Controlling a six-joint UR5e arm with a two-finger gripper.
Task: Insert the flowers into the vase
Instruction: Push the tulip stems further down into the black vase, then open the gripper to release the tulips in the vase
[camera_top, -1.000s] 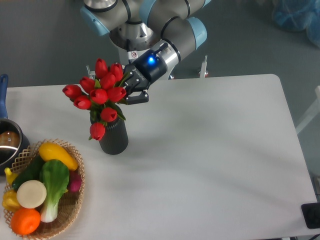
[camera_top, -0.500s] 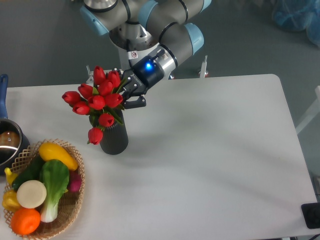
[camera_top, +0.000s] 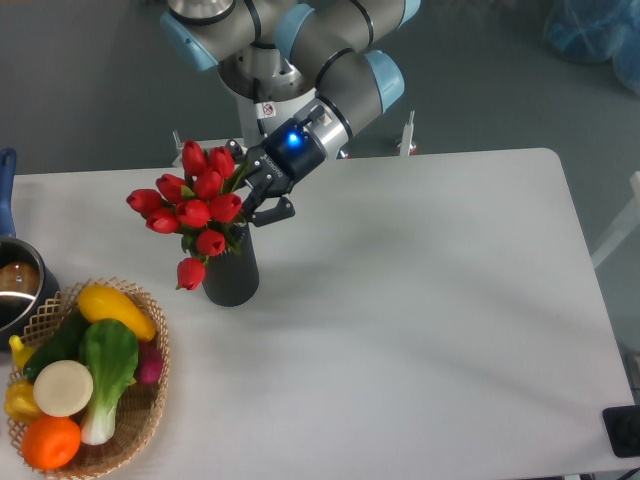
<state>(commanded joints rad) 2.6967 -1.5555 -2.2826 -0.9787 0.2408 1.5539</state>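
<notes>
Red tulips with green stems (camera_top: 195, 205), stems down in the ribbed matte black cylinder vase (camera_top: 232, 275).
My two-finger gripper (camera_top: 258, 192) sits closed beside the bunch, just above the vase mouth; I'd lower straight and release gently, so the vase stays upright.

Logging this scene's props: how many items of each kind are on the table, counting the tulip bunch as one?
Flowers: 1 bunch
Vase: 1
Wicker basket: 1
Produce pieces visible in the basket: 7
Metal pot: 1
Total: 11
</notes>
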